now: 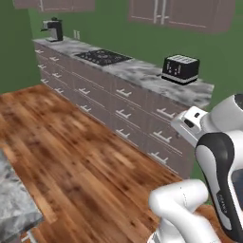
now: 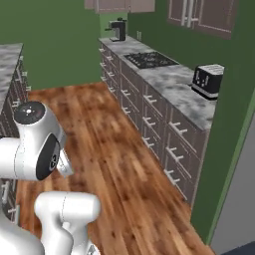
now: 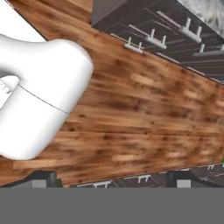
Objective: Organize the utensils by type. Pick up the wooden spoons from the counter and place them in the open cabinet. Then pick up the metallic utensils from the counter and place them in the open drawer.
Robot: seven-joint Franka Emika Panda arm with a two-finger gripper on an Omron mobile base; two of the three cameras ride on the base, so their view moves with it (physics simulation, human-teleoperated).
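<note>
Hand (image 3: pixel 112 183) spread wide, holding nothing, pointed down at the wood floor (image 3: pixel 144 113) between two runs of drawer fronts. No spoons or metal utensils visible: the worktop (image 1: pixel 142 71) carries a toaster (image 1: pixel 180 69), hob (image 1: pixel 102 57) and coffee machine (image 1: pixel 53 29). Can't place them relative to the hand. Expect thin, light, stiff pieces; metal ones slippery. Pinch mid-handle, across the width.

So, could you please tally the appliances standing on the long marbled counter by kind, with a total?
Toaster: 1
Coffee machine: 1
Built-in stovetop: 1
Total: 3, all on the counter
</note>
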